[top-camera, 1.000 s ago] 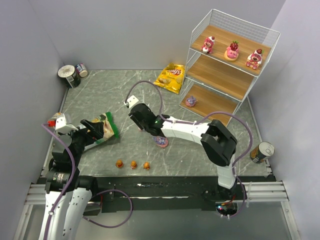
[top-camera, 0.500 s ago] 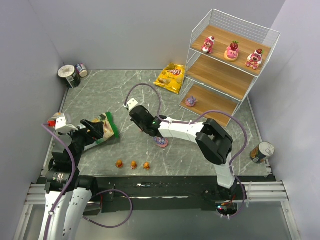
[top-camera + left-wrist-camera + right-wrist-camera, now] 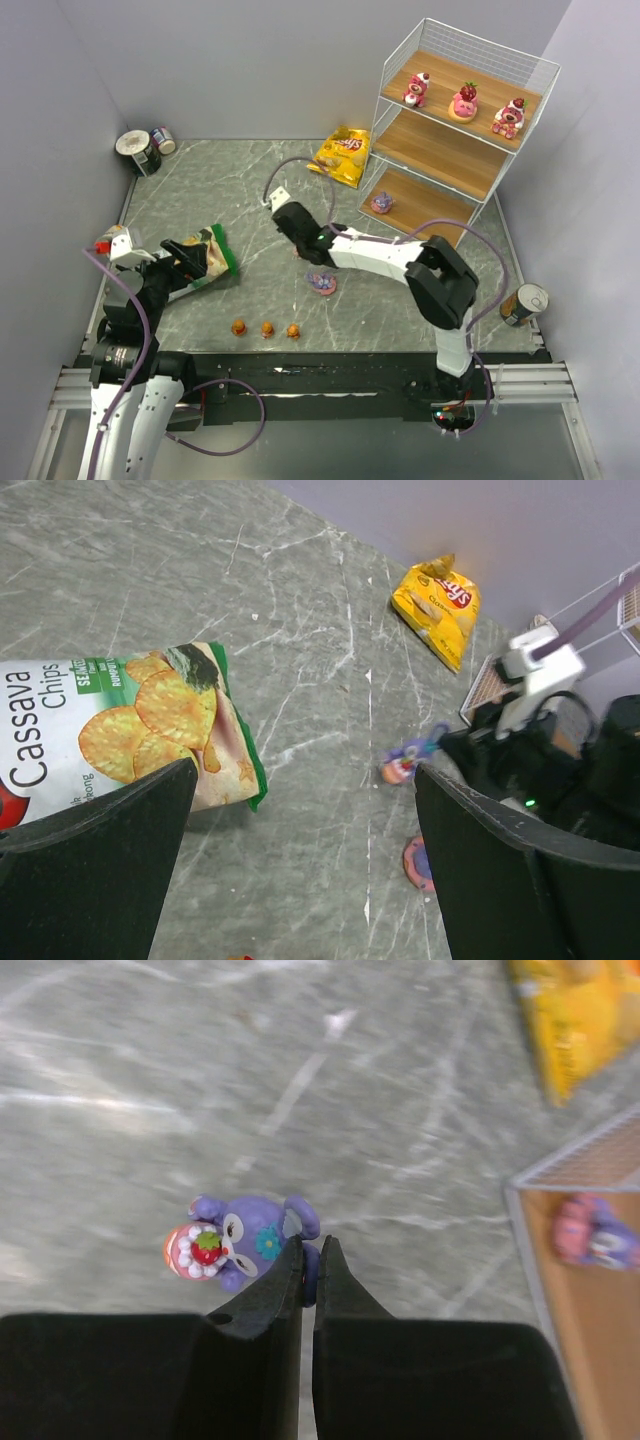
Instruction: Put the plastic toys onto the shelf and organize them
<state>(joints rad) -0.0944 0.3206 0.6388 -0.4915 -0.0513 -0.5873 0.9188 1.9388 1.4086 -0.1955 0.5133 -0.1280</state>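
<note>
Gripping a purple toy by its rear edge, the right claw is hanging over mid-counter, jaws nearly touching. The big-eared toy is hugging a pink, strawberry-topped ring. The shelf is standing well apart, its lowest board carrying a matching toy, a yellow chip bag lying near it. The left claw is gaping wide, holding nothing, above a green chip bag.

Green cassava chip bag flat, near left, on marble tbl; yellow chip bag far centre; 2 tin cans far-left corner; another can near right.
</note>
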